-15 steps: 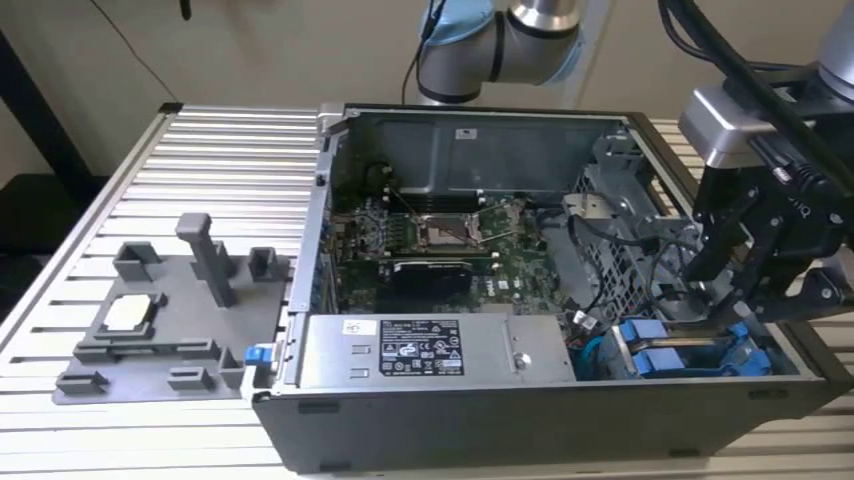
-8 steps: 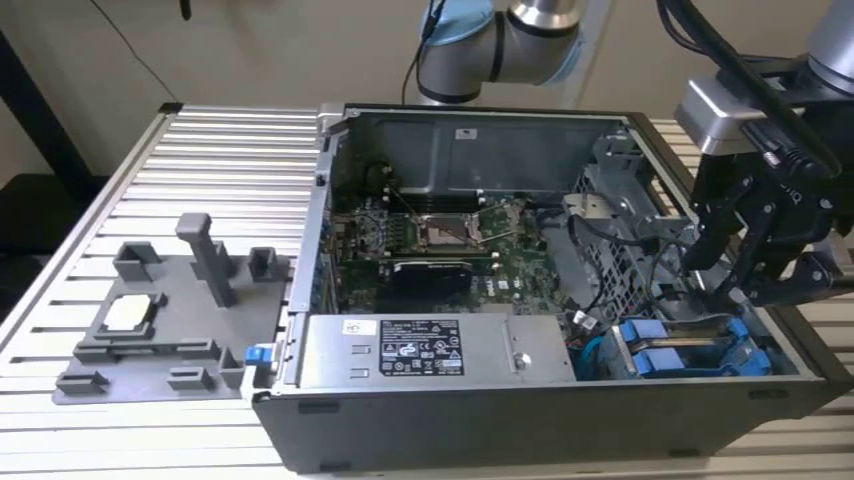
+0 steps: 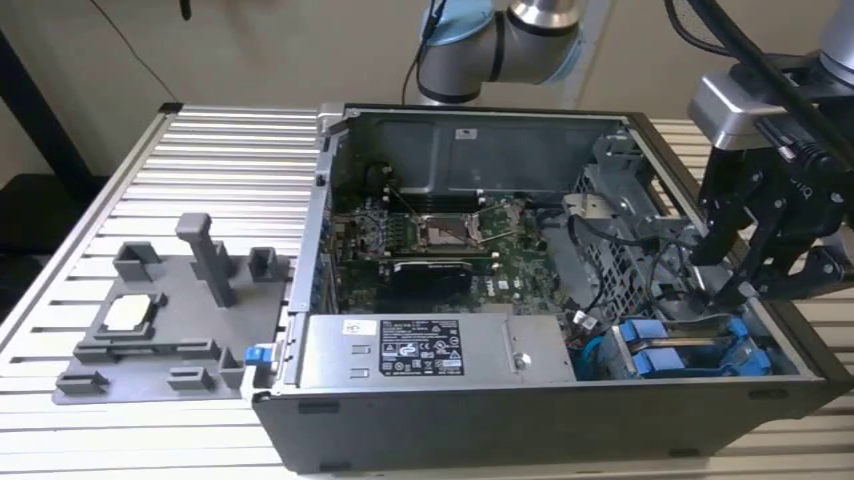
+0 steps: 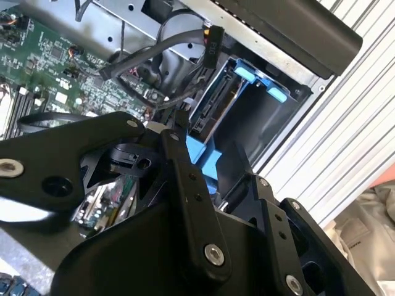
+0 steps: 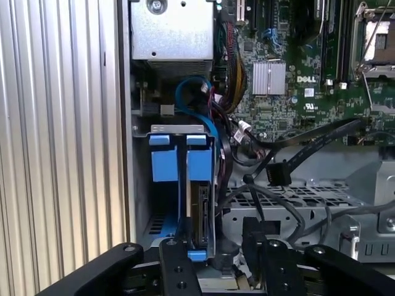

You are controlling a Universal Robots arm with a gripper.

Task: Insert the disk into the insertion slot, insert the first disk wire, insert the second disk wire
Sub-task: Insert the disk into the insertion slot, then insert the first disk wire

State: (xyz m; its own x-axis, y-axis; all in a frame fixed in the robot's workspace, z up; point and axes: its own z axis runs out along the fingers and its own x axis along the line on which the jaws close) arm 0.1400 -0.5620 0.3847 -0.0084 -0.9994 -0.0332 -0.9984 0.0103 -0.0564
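Exterior view: your gripper (image 3: 731, 285) hangs above the open computer case (image 3: 467, 440), over the corner on the exterior view's right where the blue-tabbed drive sits. The case stands on the slatted table (image 3: 227, 150). A grey fixture (image 3: 160, 320) lies on the same table, well apart, on the exterior view's left.

First wrist view: the disk (image 5: 201, 209) stands on edge inside the slot (image 5: 177, 129), its blue tab at the slot's rim. The space just beside it in the same bay is empty.

Gripper state: the fingers (image 5: 174, 265) are spread and hold nothing. The near end of the disk's blue frame lies between them. You cannot tell whether either finger touches it.

Cables: a black plug (image 5: 276, 173) on a flat black cable hangs free near the disk, not joined to it. A blue cable (image 5: 185, 89) loops between the slot and the power supply (image 5: 173, 31). The green circuit board (image 5: 296, 92) lies beyond the cables.
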